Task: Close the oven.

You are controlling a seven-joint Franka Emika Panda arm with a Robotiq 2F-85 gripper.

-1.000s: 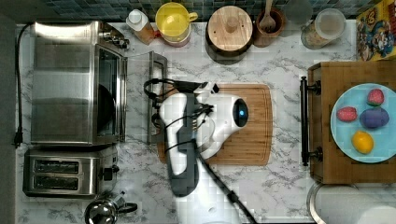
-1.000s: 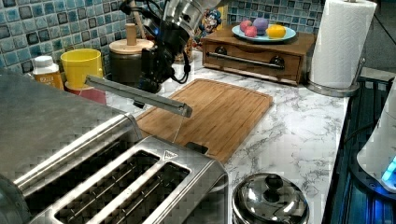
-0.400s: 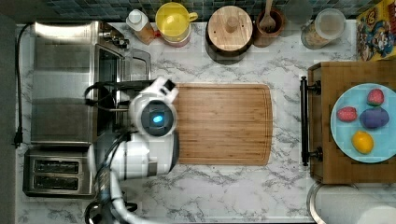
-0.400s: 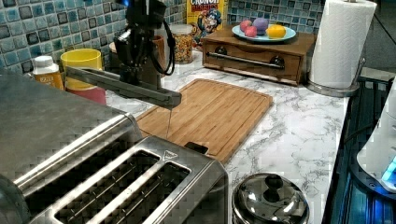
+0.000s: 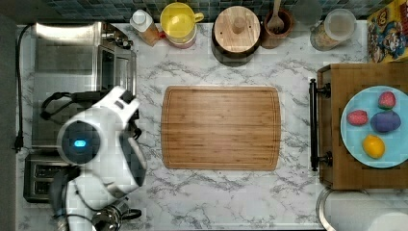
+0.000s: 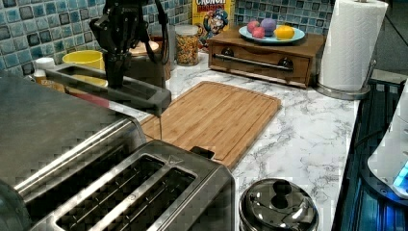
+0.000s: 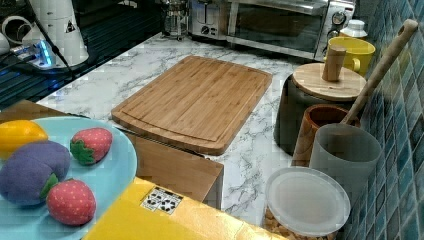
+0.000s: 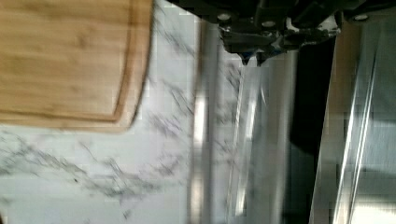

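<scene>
Top view: the boxy stainless-steel toaster oven (image 5: pixel 72 82) sits at the top view's left edge of the white marble tabletop (image 5: pixel 216 202), with the white robot arm (image 5: pixel 101 144) over its front. Its glass door with steel frame (image 5: pixel 122 67) is nearly upright here, close against the oven body.

Left view shows the door (image 6: pixel 115 89) still tilted out from the oven, its dark top edge raised above the tabletop. The black tool (image 6: pixel 117 79) comes down from above and touches the door's upper side. Its fingers are closed.

Right view has the oven (image 7: pixel 285 22) at the far end of the tabletop, beyond the rectangular bamboo cutting board (image 7: pixel 195 102).

A smaller two-slot steel toaster (image 6: pixel 139 197) stands just beside the oven, and a small French press with a steel lid (image 6: pixel 279 207) stands near it. A yellow mug (image 5: pixel 179 21) and a dark canister with a round wooden lid (image 5: pixel 236 31) stand along the tiled back wall.
</scene>
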